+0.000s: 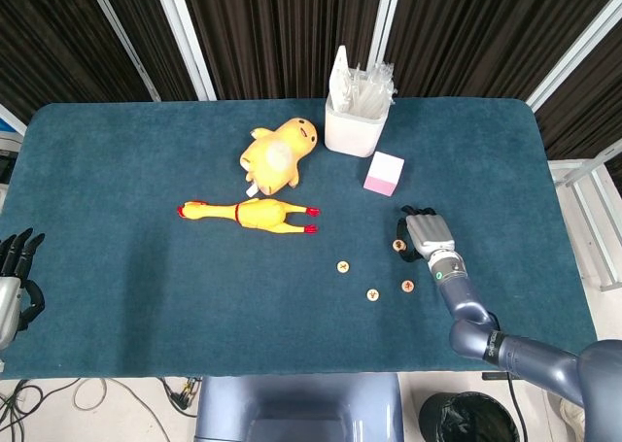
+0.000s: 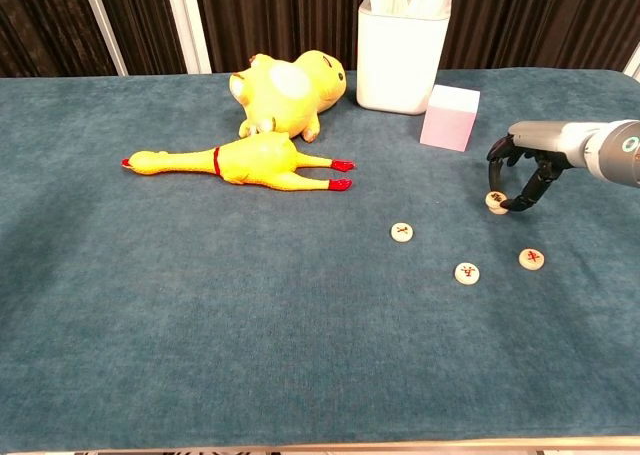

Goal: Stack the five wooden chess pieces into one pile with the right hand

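Three wooden chess pieces lie flat and apart on the blue cloth: one point(image 1: 343, 266) point(image 2: 402, 232) to the left, one point(image 1: 372, 293) point(image 2: 466, 272) nearer the front, one point(image 1: 408, 286) point(image 2: 532, 259) to the right. A further chess piece point(image 1: 398, 245) point(image 2: 496, 202) looks thicker, possibly two stacked, and sits low on the cloth. My right hand point(image 1: 428, 236) point(image 2: 525, 170) arches over it from the right and pinches it between fingertips. My left hand point(image 1: 15, 277) hangs by the table's left edge, holding nothing, its fingers apart.
A pink cube point(image 1: 384, 173) point(image 2: 449, 117) stands just behind my right hand. Further back is a white cup of plastic sleeves point(image 1: 356, 121) point(image 2: 402, 60). A yellow plush toy point(image 1: 277, 153) and a rubber chicken point(image 1: 251, 213) lie left of centre.
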`<state>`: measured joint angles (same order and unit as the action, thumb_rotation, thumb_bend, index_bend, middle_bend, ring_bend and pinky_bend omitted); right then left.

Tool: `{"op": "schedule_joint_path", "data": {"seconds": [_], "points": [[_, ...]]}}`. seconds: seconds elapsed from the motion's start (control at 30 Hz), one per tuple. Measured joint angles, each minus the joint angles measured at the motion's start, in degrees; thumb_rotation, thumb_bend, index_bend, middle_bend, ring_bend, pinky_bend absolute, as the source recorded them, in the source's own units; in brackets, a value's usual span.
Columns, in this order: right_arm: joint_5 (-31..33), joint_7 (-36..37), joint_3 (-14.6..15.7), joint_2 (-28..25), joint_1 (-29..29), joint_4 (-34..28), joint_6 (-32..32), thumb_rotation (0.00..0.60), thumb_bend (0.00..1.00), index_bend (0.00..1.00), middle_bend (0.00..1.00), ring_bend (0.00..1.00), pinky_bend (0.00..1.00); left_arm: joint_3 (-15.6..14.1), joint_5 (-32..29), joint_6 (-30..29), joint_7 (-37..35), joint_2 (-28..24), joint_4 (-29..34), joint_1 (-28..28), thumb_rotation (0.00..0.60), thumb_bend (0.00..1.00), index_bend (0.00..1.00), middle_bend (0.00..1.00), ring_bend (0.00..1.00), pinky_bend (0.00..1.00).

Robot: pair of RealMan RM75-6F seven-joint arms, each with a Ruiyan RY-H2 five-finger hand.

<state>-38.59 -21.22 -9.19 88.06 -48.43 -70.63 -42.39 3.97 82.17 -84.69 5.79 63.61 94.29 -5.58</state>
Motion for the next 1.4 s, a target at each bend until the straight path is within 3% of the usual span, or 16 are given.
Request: {"op": "schedule_joint_path", "data": {"seconds": [1.4], "points": [[-0.15, -1.39, 0.99, -0.14, -0.54, -2.71, -1.16, 0.6, 0.4, 0.47, 0.13, 0.16, 0.13, -0.07, 0.1, 0.13, -0.37, -0.14, -0.09, -0.03, 0.6, 0.82, 0.09, 0.0, 0.0, 0.01]]}}
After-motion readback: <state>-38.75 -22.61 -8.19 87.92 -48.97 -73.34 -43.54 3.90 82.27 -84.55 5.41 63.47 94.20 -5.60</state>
